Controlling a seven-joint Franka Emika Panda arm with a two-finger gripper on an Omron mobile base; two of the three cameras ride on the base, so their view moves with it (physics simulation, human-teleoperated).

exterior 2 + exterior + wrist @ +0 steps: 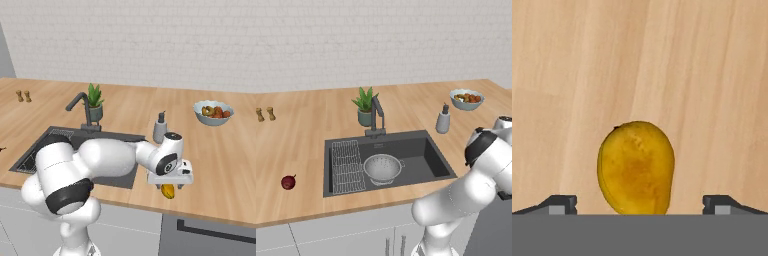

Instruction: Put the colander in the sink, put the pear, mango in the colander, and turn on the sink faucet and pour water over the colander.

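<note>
Picking the mango is the step in hand, judging by the layout. Counter [316, 150] is wood, with the sink [426, 152] set into it and the faucet [376, 112] at its back edge. Colander [382, 167] already sits in the basin beside the wire rack [347, 165], with nothing in it that I can see. Arm reaches right of the sink, near the counter's front edge. Gripper [170, 184] hangs just above the mango [636, 167], jaws spread wide, one tip on each side of the fruit, nothing held. Pear [288, 182] lies left of the sink, well apart. Next move, I'd say: drop lower so the tips bracket the mango's middle, close, lift, carry to the colander.
</note>
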